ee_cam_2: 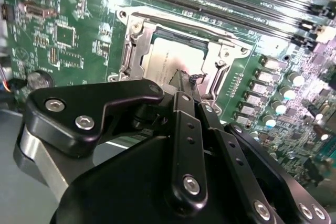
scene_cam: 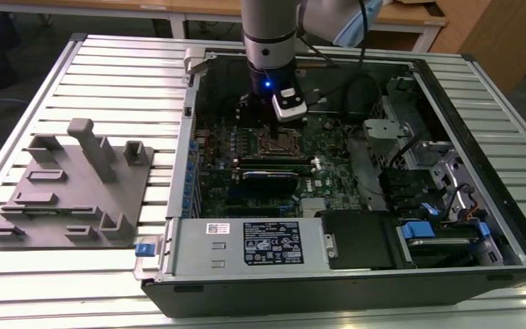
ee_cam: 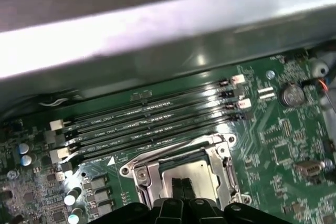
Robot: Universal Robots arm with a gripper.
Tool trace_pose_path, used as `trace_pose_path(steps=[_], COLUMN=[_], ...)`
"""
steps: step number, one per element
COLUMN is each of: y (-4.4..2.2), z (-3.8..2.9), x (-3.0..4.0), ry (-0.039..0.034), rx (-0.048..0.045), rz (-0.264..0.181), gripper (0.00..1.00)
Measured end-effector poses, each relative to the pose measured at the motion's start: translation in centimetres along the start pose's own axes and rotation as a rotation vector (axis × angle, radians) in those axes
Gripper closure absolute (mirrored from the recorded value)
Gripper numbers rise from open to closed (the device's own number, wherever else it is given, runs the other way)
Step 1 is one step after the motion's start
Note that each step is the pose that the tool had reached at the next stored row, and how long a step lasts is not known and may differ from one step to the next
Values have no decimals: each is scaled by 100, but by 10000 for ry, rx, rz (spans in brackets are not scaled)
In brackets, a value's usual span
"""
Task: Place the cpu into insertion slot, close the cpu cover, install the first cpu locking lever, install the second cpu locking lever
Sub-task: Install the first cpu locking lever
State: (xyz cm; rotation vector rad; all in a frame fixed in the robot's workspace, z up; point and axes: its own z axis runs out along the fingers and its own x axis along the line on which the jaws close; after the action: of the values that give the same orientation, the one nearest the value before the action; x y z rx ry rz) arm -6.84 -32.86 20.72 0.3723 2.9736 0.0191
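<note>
- We see the arm (scene_cam: 268, 41) reaching down into an open computer case (scene_cam: 496, 178) that lies on the slatted counter (scene_cam: 117, 75).
- The gripper (ee_cam_2: 185, 80) is clenched: its two dark fingers (ee_cam: 176, 191) lie pressed together, and we see nothing held between them.
- In both wrist views its tip hangs right over the cpu (ee_cam_2: 168, 56); we cannot tell whether it touches the chip.
- The cpu sits flat in the insertion slot (scene_cam: 277, 142) on the green motherboard (ee_cam: 283, 145), its silvery top facing up.
- The cpu cover (ee_cam_2: 128, 56) lies down around the chip, which shows through the square cut-out.
- The locking levers lie down along the sides of the insertion slot.
- Long black memory slots (ee_cam: 152, 121) run just beside the insertion slot.
- In the exterior view a grey holder with upright posts (scene_cam: 71, 199) rests on the counter, to the exterior view's left of the case.
</note>
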Motion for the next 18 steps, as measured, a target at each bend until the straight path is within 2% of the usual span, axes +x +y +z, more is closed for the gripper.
trace_pose_path(steps=[2, 6, 8, 16, 17, 18], y=[0, 1, 2, 3, 3, 3], z=[3, 5, 6, 6, 7, 8], x=[0, -4, -8, -9, -10, -10], ry=[11, 77, 101, 117, 170, 265], rx=[-32, -51, -52, -48, -30, -3], rz=[-239, -509, -552, -555, -558, -557], gripper=[90, 90, 90, 90, 90, 90])
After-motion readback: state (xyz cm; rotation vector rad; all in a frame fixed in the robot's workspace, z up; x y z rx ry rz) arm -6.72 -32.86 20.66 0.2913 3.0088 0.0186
